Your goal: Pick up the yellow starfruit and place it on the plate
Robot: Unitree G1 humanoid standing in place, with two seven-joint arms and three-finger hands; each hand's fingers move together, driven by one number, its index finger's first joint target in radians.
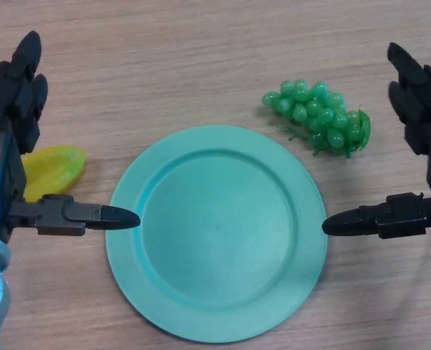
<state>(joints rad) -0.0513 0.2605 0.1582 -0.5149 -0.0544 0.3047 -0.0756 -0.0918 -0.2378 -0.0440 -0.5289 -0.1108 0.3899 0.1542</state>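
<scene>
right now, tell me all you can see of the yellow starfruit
The yellow starfruit is glossy, plastic-looking, yellow with a greenish tinge and ridged lengthwise. It lies flat on the wooden table, left of the plate and apart from it. The open left hand covers its left part; whether they touch cannot be told.

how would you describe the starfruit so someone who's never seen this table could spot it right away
Start at the big teal plate in the middle of the wooden table. Look to its left, just off the rim, where the left hand partly covers a waxy yellow starfruit. It is the only yellow item; the other fruit, the green grapes, lies beyond the plate's right.
</scene>
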